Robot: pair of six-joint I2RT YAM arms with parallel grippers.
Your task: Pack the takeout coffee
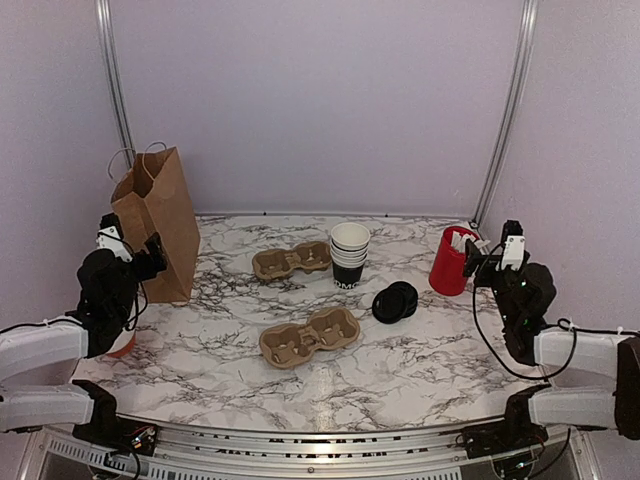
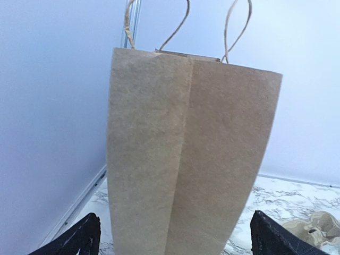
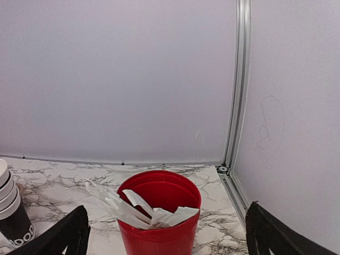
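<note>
Two grippers stand at the two sides of the white marble table [image 1: 200, 370], both with fingers spread wide and holding nothing. The left gripper [image 1: 130, 244] faces the upright brown paper bag with twisted handles [image 1: 155, 215], which stands just beside it at its 12 o'clock.

Going right, one brown cardboard cup tray [image 1: 292, 261] and a second cardboard tray [image 1: 309, 336] lie flat near the middle. A finished, lidded coffee I cannot find. The only black paper cup with white lettering [image 1: 348, 274] is the bottom one of the upright nested stack, at 12 o'clock from the table centre. The round black plastic lids [image 1: 395, 302] lie apart from it, at its 4 o'clock.

The tall red plastic cup with white packets [image 1: 450, 262] stands just before the right gripper [image 1: 490, 252]. In the top view the stack lies at 9 o'clock from this gripper, beyond the red cup. I judge that the right arm is nearer to the stack and the left arm nearer to the bag.
</note>
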